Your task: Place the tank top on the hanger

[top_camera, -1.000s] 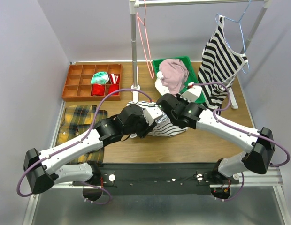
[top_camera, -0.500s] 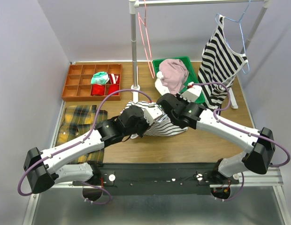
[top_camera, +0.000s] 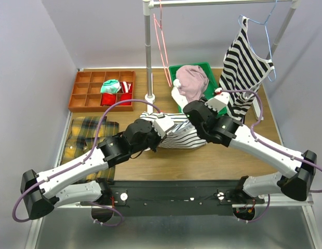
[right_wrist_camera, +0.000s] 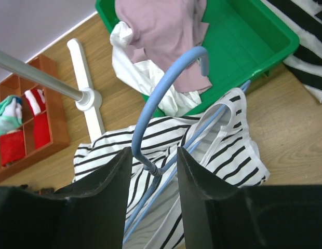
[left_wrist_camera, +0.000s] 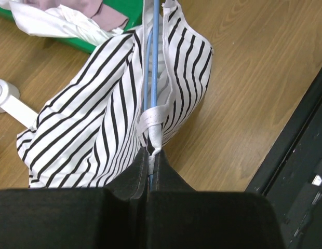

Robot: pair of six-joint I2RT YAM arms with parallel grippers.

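Note:
The tank top (top_camera: 177,137), white with thin dark stripes, lies bunched on the wooden table between my two grippers. The light-blue hanger (right_wrist_camera: 162,85) is inside it, with its hook sticking out of the neck opening. In the left wrist view its wire (left_wrist_camera: 150,72) runs between the top's straps (left_wrist_camera: 93,129). My left gripper (left_wrist_camera: 151,153) is shut on a white strap together with the blue wire. My right gripper (right_wrist_camera: 153,158) is open, its fingers either side of the hanger's twisted neck. In the top view the left gripper (top_camera: 162,127) and right gripper (top_camera: 192,115) sit over the top.
A green bin (top_camera: 210,78) behind holds a pink garment (top_camera: 192,80) and white cloth. The rack pole (top_camera: 148,57) and its base stand at centre. A bold-striped top (top_camera: 246,67) and a pink-red hanger (top_camera: 162,41) hang from the rail. An orange compartment tray (top_camera: 101,91) and plaid cloth (top_camera: 91,132) lie left.
The left gripper has risen a little with the strap. The right gripper has risen a little and opened. More of the tank top shows between them.

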